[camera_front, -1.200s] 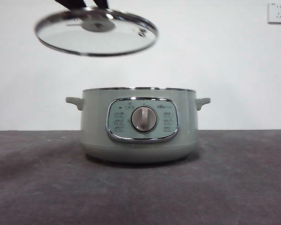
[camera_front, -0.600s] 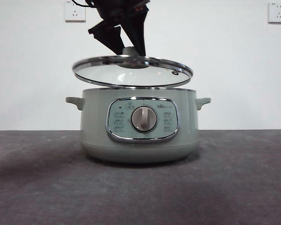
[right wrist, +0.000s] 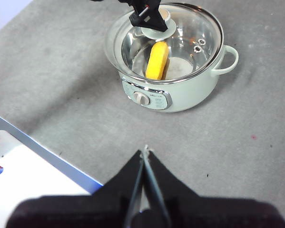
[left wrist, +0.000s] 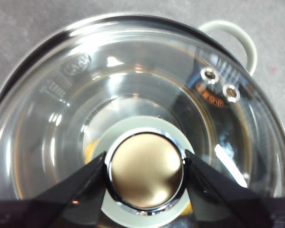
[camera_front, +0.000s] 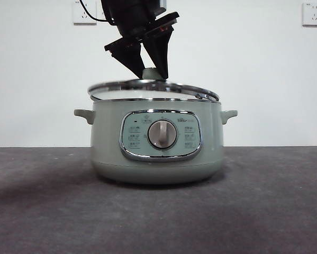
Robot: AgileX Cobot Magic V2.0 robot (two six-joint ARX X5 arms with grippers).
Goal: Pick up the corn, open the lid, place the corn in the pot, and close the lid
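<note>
Left tool [camera_front: 150, 71] grips the lid [camera_front: 154, 90] knob over the pot [camera_front: 157, 140]; corn [right wrist: 157, 60] lies inside.

You're looking at a lab-style test bench, bare white wall [camera_front: 264, 79], wall sockets [camera_front: 313, 14], plain grey tabletop [camera_front: 158, 211], lone pot [camera_front: 157, 140].

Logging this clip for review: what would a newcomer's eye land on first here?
The sage-green pot at the middle of the grey table, with the left gripper reaching down from above, its jaws clamped on the knob of the glass lid on the pot's rim. Through the glass, the yellow corn lies inside. The right gripper waits apart, shut.
</note>
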